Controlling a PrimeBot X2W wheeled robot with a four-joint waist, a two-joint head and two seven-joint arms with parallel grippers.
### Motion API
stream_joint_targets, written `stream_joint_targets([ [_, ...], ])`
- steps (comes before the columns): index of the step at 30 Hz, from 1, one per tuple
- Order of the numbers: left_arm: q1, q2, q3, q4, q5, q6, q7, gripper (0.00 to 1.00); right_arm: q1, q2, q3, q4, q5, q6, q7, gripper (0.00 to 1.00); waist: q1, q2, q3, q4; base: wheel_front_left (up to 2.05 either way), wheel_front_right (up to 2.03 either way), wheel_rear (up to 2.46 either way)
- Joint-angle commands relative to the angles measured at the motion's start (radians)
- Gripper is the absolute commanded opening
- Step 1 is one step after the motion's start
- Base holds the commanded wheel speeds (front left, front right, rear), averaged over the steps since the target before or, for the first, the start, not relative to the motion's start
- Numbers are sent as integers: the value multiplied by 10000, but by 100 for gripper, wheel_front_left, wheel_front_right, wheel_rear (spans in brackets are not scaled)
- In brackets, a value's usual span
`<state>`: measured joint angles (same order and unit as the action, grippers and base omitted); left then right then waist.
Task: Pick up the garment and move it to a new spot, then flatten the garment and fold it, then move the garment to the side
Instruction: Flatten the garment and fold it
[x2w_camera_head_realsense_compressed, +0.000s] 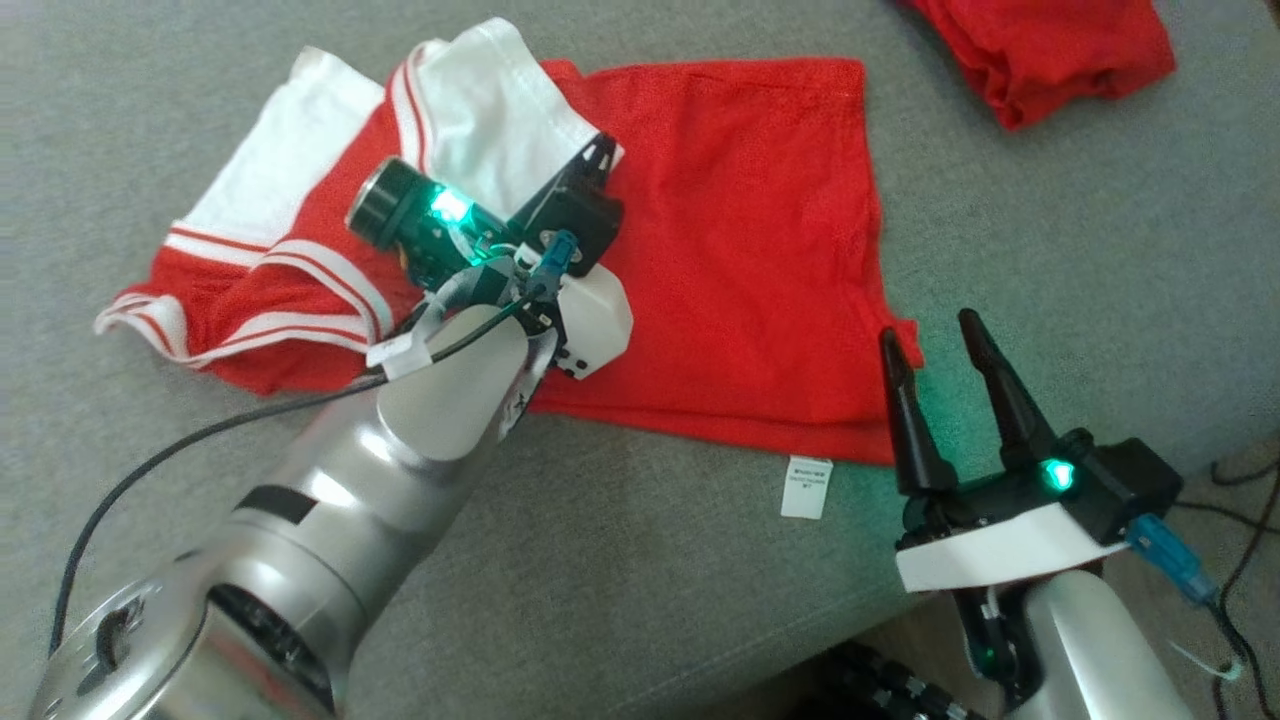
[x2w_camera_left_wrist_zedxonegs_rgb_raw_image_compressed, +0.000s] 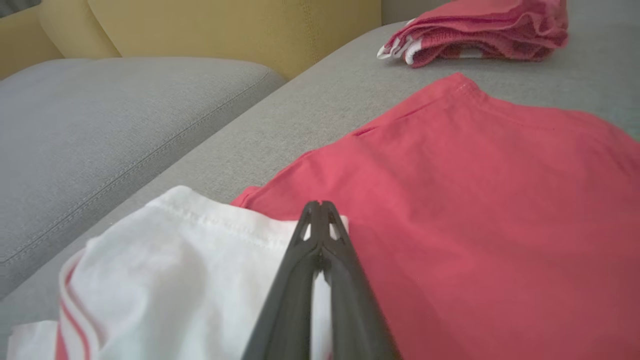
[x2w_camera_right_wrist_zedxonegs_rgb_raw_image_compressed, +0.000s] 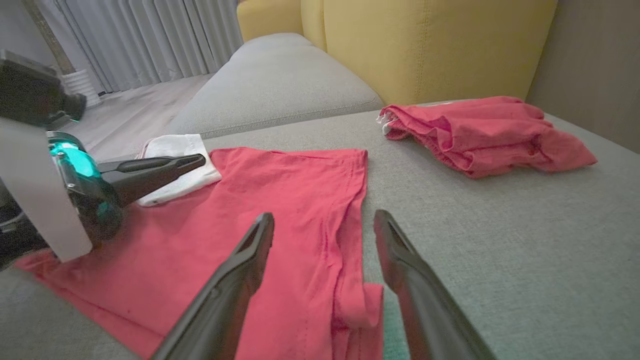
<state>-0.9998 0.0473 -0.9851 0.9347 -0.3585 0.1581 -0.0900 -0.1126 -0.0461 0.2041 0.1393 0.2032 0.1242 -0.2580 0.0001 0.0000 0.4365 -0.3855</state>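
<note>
Head view: looking down on a red jersey garment with white sleeves and red-and-white striped trim (x2w_camera_head_realsense_compressed: 720, 250), spread on the grey woven sofa seat (x2w_camera_head_realsense_compressed: 1080, 260). The body lies fairly flat, and the sleeve end on the left is bunched and folded over.
Left end effector (x2w_camera_head_realsense_compressed: 603, 148): fingers pressed together, tips down on the white sleeve right where it meets the red body. Whether cloth is caught between them, can't tell.
Right end effector (x2w_camera_head_realsense_compressed: 928, 328): fingers spread wide, nothing between them, poised at the garment's lower right corner.
Head view picks out: a small white care label (x2w_camera_head_realsense_compressed: 806, 487) poking from the bottom hem onto the grey, and a black cable (x2w_camera_head_realsense_compressed: 200, 430) trailing off the left forearm.
Left wrist view adds: the closed tips sit at the sleeve's stitched hem. Beyond it, a seam divides this seat from the neighbouring grey cushion (x2w_camera_left_wrist_zedxonegs_rgb_raw_image_compressed: 100, 125), with a mustard-yellow backrest (x2w_camera_left_wrist_zedxonegs_rgb_raw_image_compressed: 225, 25) behind.
Right wrist view adds: the garment's near side edge is doubled into a ridge running up between the open fingers, its corner curled over. Pale pleated curtains (x2w_camera_right_wrist_zedxonegs_rgb_raw_image_compressed: 150, 40) hang far off to the left.
Second piece: a crumpled red cloth pile (x2w_camera_head_realsense_compressed: 1040, 50) at the far right, well apart from the spread garment.
Edges: the seat's front edge cuts across the lower right, just beside the right end effector.
Open room: bare grey between the garment's right edge and the pile, plus a broad bare strip below the bottom hem.
</note>
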Motion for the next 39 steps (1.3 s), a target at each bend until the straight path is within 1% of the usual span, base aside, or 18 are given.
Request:
stream_joint_targets([
  [1, -379, 30, -23, -380, -237, -12, -145, 0, 7, -41, 43, -268, -83, 65, -38, 100, -1, 0, -247, 202, 0, 0, 0],
  [4, -277, 30, -222, -728, -600, 3, -278, 0, 59, -41, -98, -268, -198, 65, -38, 100, -1, 0, -550, 452, 0, 0, 0],
  [6, -250, 30, -484, -1002, -970, -21, 16, 0, 98, -41, -110, -210, -313, 65, -38, 100, -1, 0, -722, 624, 0, 0, 0],
  [8, -321, 30, -584, -1058, -1041, 26, 157, 0, 90, -41, -76, -186, -335, 65, -38, 100, -1, 0, -727, 645, 0, 0, 0],
  [9, -402, 30, -731, -1052, -1081, 44, 387, 46, 75, -41, -42, -166, -350, 65, -38, 100, -1, 0, -718, 651, 0, 0, 0],
  [10, -499, 30, -897, -1019, -1101, 55, 662, 100, 51, -41, -7, -156, -346, 65, -38, 100, -1, 0, -690, 641, 0, 0, 0],
  [14, -892, 30, -1453, -930, -1222, 30, 1543, 100, -33, -41, 163, -121, -237, 65, -38, 100, -1, 0, -544, 493, 0, 0, 0],
  [17, -1144, 30, -1739, -715, -1252, 100, 1907, 100, -52, -41, 193, -76, -135, 65, -38, 100, -1, 0, -484, 314, 0, 0, 0],
  [20, -1363, 30, -1916, -251, -1244, 174, 2039, 100, -77, -41, 205, -68, -45, 65, -38, 100, -1, 0, -440, 133, 0, 0, 0],
  [23, -1440, 30, -2070, 436, -1366, -30, 2119, 100, -91, -41, 202, -96, 46, 65, -38, 100, -1, 0, -409, -27, 0, 0, 0],
  [29, -1542, 30, -2235, 907, -1533, -230, 1951, 100, -120, -41, 215, -102, 100, 65, -38, 100, -1, 0, -359, -150, 0, 0, 0],
  [30, -1576, 30, -2250, 939, -1555, -233, 1861, 94, -132, -41, 219, -103, 106, 65, -38, 100, -1, 0, -348, -165, 0, 0, 0],
  [32, -1624, 30, -2289, 1000, -1610, -257, 1749, 36, -149, -41, 207, -111, 115, 65, -38, 100, -1, 0, -333, -177, 0, 0, 0],
  [33, -1646, 30, -2309, 1027, -1639, -269, 1704, 11, -156, -41, 204, -113, 112, 65, -38, 100, -1, 0, -330, -181, 0, 0, 0],
  [34, -1663, 30, -2331, 1057, -1666, -285, 1663, 0, -161, -41, 206, -111, 107, 65, -38, 100, -1, 0, -333, -184, 0, 0, 0],
  [37, -1639, 30, -2288, 1085, -1943, -466, 1557, 0, -178, -41, 146, -172, 99, 65, -38, 100, -1, 0, -361, -167, 0, 0, 0],
  [39, -1628, 30, -2236, 1007, -2116, -555, 1249, 0, -187, -41, -15, -266, 97, 65, -38, 100, -1, 0, -401, -104, 0, 0, 0],
])
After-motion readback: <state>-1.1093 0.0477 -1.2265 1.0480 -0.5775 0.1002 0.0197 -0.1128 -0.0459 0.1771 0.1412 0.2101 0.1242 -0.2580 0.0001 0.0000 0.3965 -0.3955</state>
